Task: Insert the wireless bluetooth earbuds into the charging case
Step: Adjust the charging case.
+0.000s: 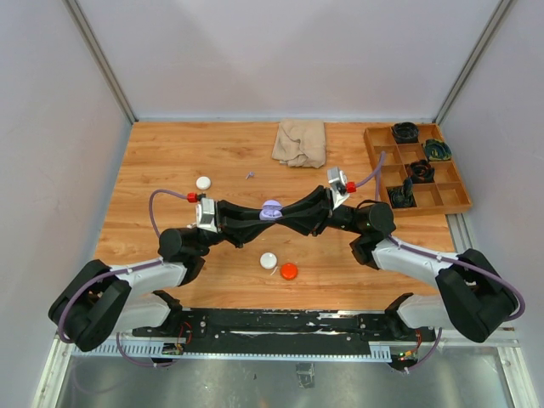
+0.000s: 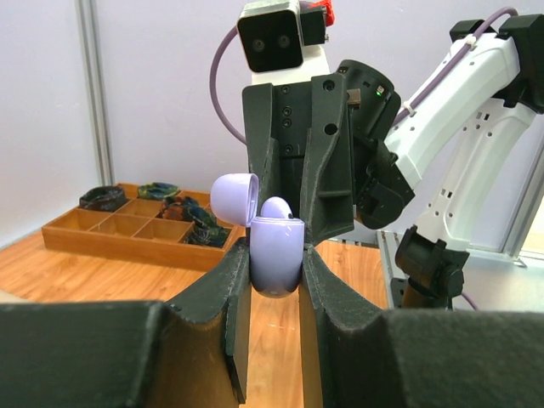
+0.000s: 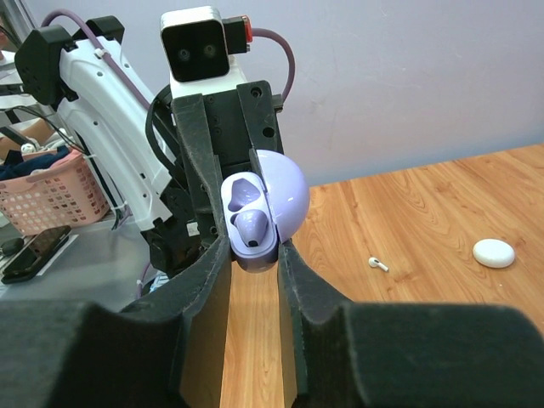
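Passing the open charging case (image 1: 270, 210) from the left tool to the right looks to be the step in hand. The left tool (image 2: 274, 265) pinches the case's lower body and holds it above the worktop (image 1: 170, 153), with the lid (image 3: 285, 200) hinged back. The right tool (image 3: 254, 255) faces it, fingers closed on the case's body. A purple earbud sits in a well inside the case. The next move probably calls for the left tool to open and leave the case in the right. A white earbud (image 3: 379, 264) lies on the worktop, well apart from the case.
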You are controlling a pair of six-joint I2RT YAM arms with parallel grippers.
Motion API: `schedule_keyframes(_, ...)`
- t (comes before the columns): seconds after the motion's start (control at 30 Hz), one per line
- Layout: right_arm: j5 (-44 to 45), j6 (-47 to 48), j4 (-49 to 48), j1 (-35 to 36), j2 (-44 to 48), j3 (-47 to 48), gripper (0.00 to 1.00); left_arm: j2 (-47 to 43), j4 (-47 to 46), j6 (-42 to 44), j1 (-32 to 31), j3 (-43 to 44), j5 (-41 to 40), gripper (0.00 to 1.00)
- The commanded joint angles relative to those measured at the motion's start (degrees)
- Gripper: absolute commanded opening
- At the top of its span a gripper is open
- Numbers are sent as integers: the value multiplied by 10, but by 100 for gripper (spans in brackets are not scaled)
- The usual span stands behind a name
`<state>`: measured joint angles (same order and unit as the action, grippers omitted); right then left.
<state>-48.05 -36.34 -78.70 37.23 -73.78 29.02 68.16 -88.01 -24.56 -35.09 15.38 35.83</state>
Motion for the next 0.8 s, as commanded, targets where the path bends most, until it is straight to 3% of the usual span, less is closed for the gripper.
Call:
schedule_keyframes(0.0,-17,-13,-52,21,-9,13,20,-5,-138,-3,-7,13,3,8)
schedule_keyframes(0.2,-18,-12,-51,20,-3,13,1,-9,-139,-6,-7,9,2,16)
schedule_keyframes(0.4,-17,-14,-46,10,6,9,1,-17,-139,-9,-6,-2,-9,33)
schedule_keyframes(0.77,-24,1,-5,-6,26,9,1,-26,-139,-40,4,-14,-12,38)
